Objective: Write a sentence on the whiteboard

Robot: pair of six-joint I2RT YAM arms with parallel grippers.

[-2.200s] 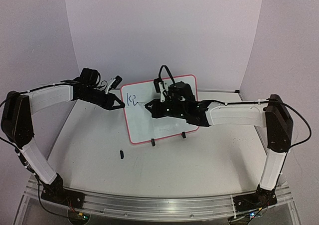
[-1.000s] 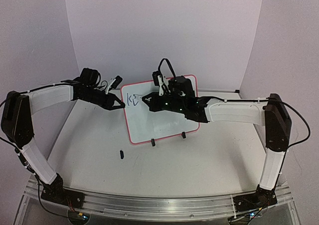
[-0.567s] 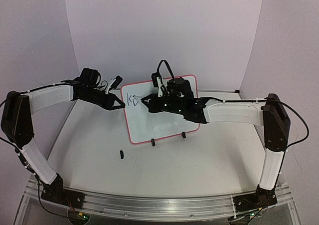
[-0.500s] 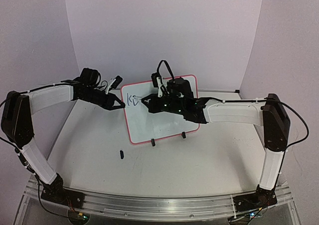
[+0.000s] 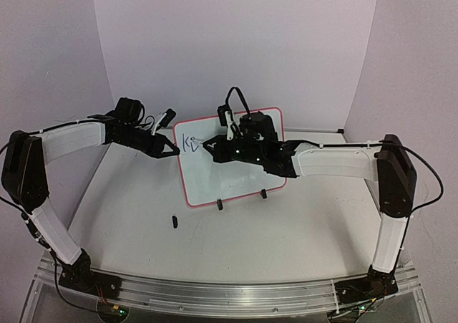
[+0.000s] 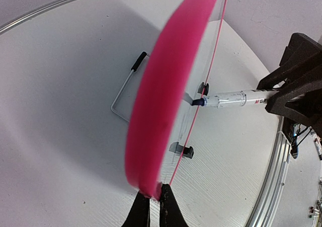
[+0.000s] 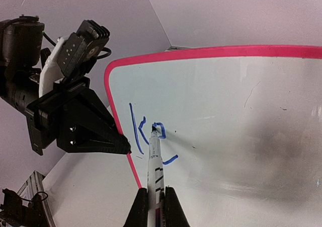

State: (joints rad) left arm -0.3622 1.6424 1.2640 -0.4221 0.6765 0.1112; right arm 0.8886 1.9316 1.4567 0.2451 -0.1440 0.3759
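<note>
the whiteboard (image 5: pixel 230 183) stood upright on its two black feet (image 5: pixel 220 205) on the table (image 5: pixel 300 230). our left gripper (image 5: pixel 174 151) was pinched shut on the whiteboard's left edge, on the pink border. our right gripper (image 7: pixel 152 193) was clamped on a marker (image 7: pixel 154 161) in front of the whiteboard, the tip touching its upper left part. there the sentence (image 7: pixel 146 134) read only a blue "k" and a part-made "e", just beside the left border. a small black thing (image 5: pixel 174 221) lay on the table, in front of the whiteboard's lower left corner and apart from it.
</note>
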